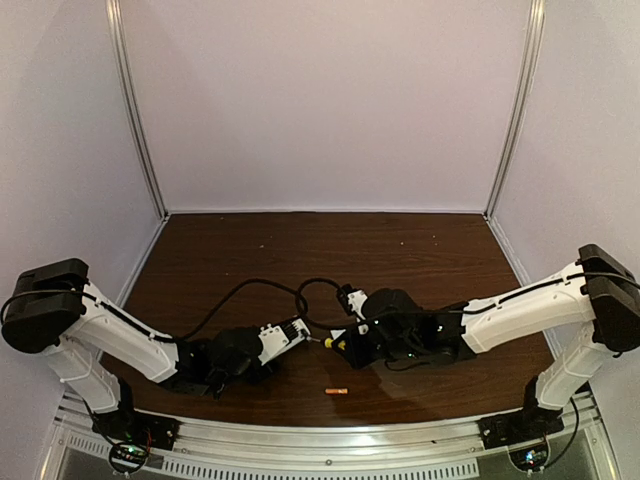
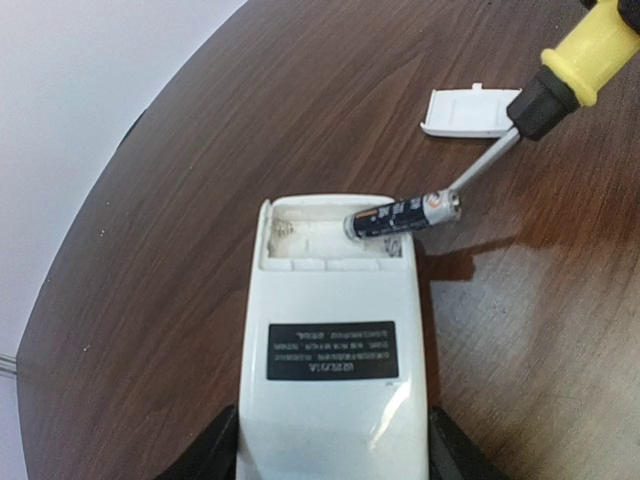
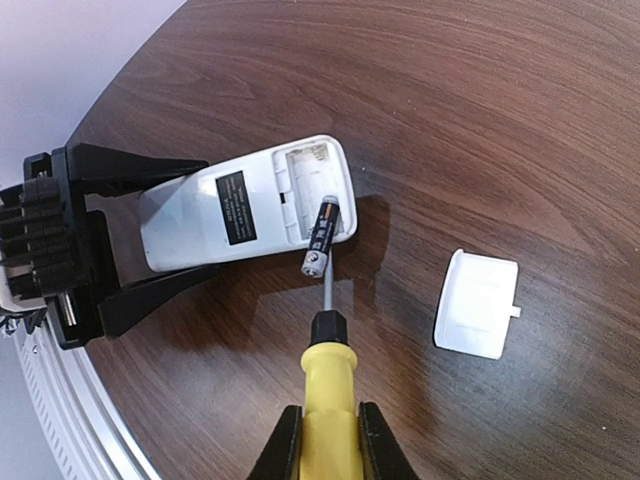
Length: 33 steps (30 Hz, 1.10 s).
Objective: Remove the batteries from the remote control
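My left gripper (image 2: 332,432), jaws half open, clamps the smooth white remote control (image 2: 335,330) near the front edge of the worktop (image 1: 300,250), a dark cylindrical battery (image 2: 403,214) tilting from its compartment (image 2: 300,235), touched by the metal screwdriver (image 3: 328,385) in my tightly closed right gripper (image 3: 329,440).

Dark wood table (image 1: 300,245) w/ pale lilac walls (image 1: 320,100) around.
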Tool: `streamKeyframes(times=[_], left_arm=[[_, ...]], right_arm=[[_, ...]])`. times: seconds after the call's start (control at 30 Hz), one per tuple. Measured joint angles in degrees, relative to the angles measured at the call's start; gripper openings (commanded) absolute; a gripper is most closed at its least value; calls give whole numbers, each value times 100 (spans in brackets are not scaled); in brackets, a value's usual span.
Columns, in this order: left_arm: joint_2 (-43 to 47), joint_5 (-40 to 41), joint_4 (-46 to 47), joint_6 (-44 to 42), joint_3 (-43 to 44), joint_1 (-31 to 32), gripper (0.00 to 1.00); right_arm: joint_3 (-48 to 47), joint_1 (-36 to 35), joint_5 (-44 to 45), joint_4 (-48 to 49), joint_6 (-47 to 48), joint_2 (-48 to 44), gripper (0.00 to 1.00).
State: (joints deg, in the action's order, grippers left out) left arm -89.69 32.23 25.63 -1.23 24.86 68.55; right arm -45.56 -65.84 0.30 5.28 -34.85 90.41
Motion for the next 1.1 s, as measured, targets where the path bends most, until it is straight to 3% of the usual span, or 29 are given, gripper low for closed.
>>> streamKeyframes(times=[0.7,1.1], left_arm=[[0,33,9,0,0,-26,0],[0,37,-61,-2,0,-33,0]], right_arm=[[-610,-7,289,-420,153,212,0],[-1078,-7,385,-535,240,804,0]])
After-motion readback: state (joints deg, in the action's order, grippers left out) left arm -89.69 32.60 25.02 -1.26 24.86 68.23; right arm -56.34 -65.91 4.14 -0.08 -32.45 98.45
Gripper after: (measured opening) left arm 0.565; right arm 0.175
